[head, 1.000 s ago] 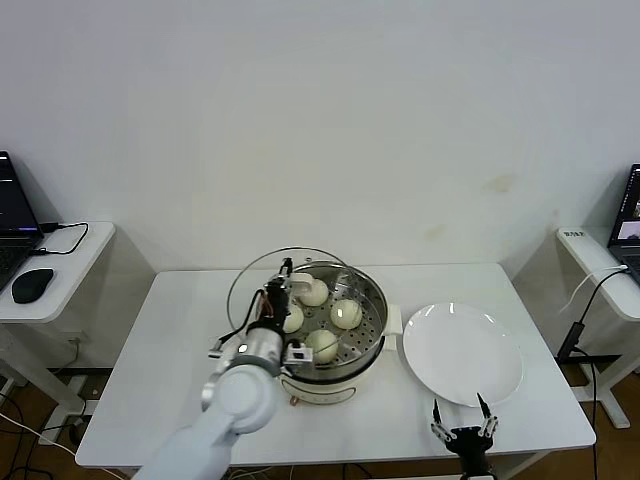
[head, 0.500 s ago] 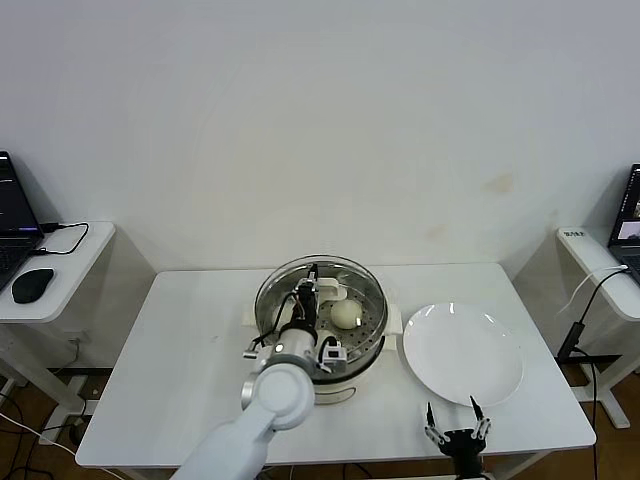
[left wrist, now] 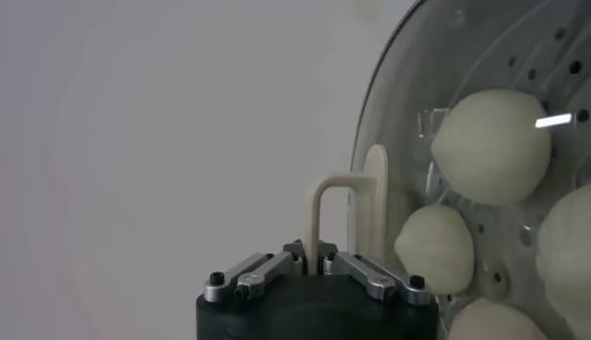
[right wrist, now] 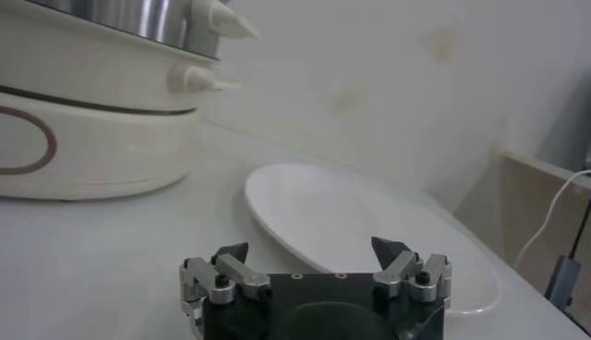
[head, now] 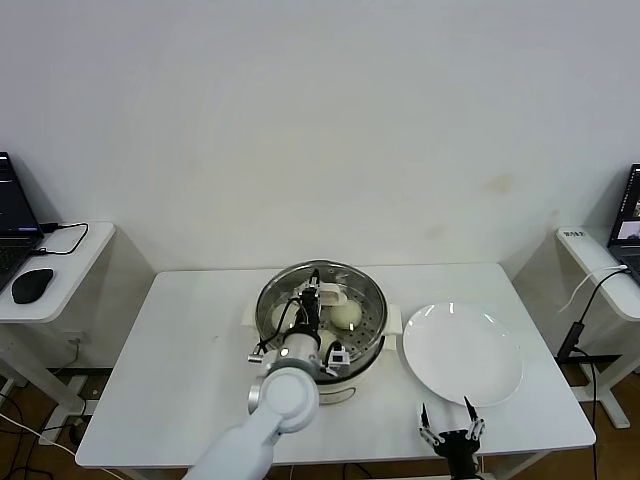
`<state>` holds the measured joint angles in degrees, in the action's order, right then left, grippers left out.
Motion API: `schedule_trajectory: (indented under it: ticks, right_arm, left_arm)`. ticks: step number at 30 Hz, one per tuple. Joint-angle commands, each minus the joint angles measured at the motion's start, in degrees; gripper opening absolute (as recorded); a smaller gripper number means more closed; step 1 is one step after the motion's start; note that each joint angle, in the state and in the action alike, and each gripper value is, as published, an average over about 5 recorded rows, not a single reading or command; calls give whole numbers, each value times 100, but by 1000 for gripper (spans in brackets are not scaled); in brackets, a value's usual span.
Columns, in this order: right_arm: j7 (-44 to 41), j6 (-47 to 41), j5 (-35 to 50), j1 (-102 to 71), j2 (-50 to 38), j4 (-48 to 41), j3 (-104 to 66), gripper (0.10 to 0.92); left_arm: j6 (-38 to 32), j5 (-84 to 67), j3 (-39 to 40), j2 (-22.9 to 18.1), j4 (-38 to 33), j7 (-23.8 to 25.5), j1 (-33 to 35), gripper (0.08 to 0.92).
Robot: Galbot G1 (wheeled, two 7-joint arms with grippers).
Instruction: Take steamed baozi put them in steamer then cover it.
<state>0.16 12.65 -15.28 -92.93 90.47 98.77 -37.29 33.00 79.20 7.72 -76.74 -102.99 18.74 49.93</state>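
Observation:
The steamer [head: 372, 322], a shiny steel basket on a white pot base, stands mid-table. The clear glass cover [head: 272, 300] lies over its mouth. My left gripper [head: 312, 297] reaches down over it, shut on the cover's cream-white handle [left wrist: 349, 214]. In the left wrist view the jaws of that gripper [left wrist: 314, 262] pinch the handle's thin post. Through the glass several baozi show on the perforated floor, among them one [left wrist: 489, 143] and another [left wrist: 434, 248]; the head view shows several baozi [head: 346, 314]. My right gripper [head: 447, 426] hovers open and empty at the table's front edge.
A flat white plate [head: 462, 352] lies right of the steamer, just beyond the right gripper [right wrist: 312, 249]. The steamer's white base [right wrist: 92, 129] stands off to one side of it. Side desks with laptops flank the table, and a mouse [head: 32, 285] sits on the left one.
The left gripper has carried the cover rightward from beside the steamer to over its mouth. The right gripper drifted slightly left along the front edge.

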Motion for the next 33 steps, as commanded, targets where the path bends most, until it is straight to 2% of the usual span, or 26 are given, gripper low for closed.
schedule_trajectory:
  ticks: [1,15,18,24,33]
  right_arm:
    - [4,0,-3,-1,0,-3,31,823]
    - [9,2,-18,-26,5,20,62,823]
    - [8,0,-24,-32,5,25,78,823]
    - [13,-1,-25,-45,4,41,100,823]
    - [10,-4,-29,-109,1,139,91,823]
  left_arm:
    - [7,83,13,-67,32,15,23,145]
    - [-13,15,26,-76,55,-91,45,145]
    - [-14,-30,23,-75,-4,-139,63,167]
    - [-19,-183,-18,47,-329,-237,232,323]
    - [-175,-646,-215,519,-1379,-607,1116,583]
